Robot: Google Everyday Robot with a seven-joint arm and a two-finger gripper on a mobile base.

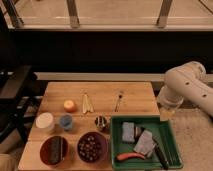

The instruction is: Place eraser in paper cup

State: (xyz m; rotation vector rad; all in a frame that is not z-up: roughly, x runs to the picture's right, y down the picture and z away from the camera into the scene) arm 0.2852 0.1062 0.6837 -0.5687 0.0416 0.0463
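The eraser (54,148), a small dark block, lies inside the left red bowl (45,154) at the table's front left corner. Just behind that bowl stands the paper cup (45,122), short, wide and cream-white, upright. My white arm comes in from the right, and its gripper (167,113) hangs over the table's right edge, by the far right corner of the green tray (171,139). The gripper is open with nothing in it, and it is far to the right of both the eraser and the cup.
A small blue cup (66,121) and a metal cup (101,122) stand mid-table. A second red bowl (92,147) holds dark round bits. The tray holds two grey-blue blocks (129,131), an orange piece (131,156) and a black-handled tool (161,152). A black chair (15,87) stands at the left.
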